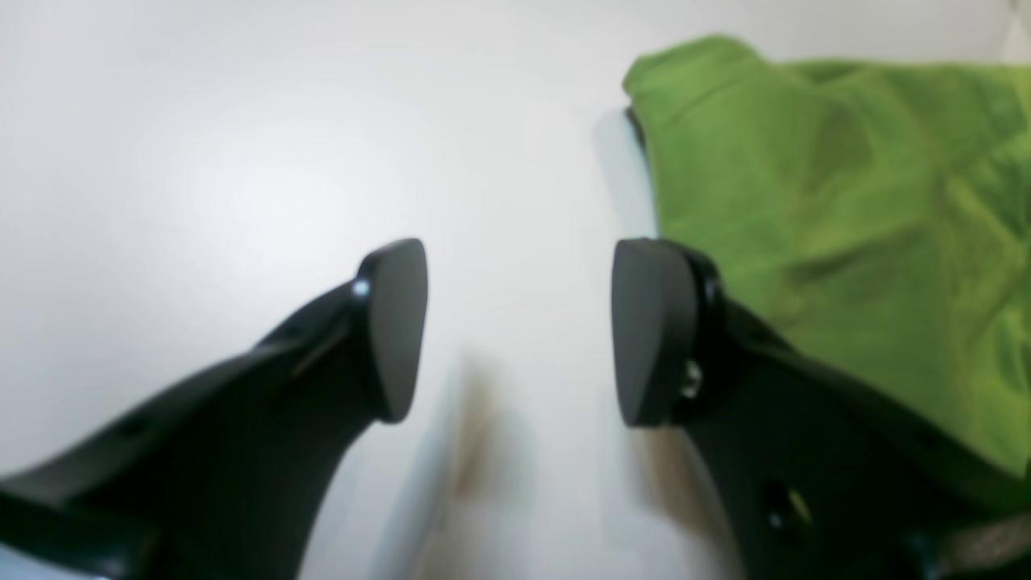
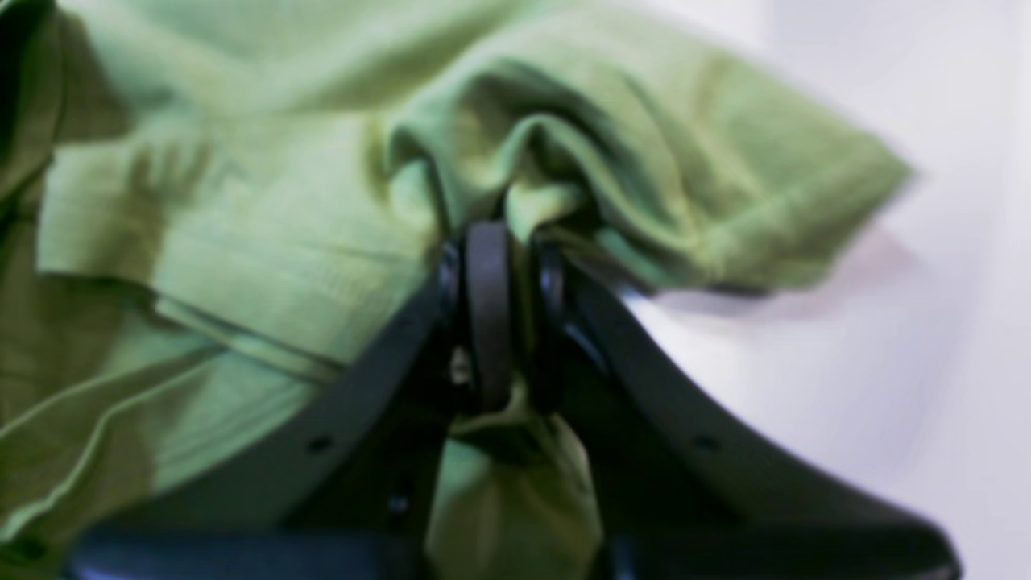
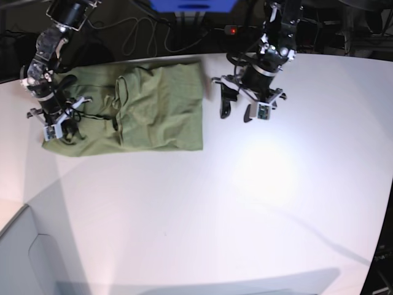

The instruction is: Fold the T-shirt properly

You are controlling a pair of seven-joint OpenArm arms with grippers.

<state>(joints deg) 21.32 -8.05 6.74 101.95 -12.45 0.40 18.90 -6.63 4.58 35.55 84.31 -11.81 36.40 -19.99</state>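
The olive-green T-shirt (image 3: 159,110) lies spread on the white table at the back left, part of it folded over itself. My right gripper (image 2: 515,242) is shut on a bunched fold of the T-shirt (image 2: 282,225) near a sleeve. In the base view the right gripper (image 3: 61,130) sits at the shirt's left end. My left gripper (image 1: 519,330) is open with nothing between its fingers. It hovers over bare table just beside the edge of the T-shirt (image 1: 846,201), and in the base view the left gripper (image 3: 236,114) is right of the shirt.
The white table (image 3: 245,203) stretches to the front and right. Dark cables (image 3: 141,37) and a blue box (image 3: 193,5) lie beyond its back edge. The table's edge cuts across the lower left corner.
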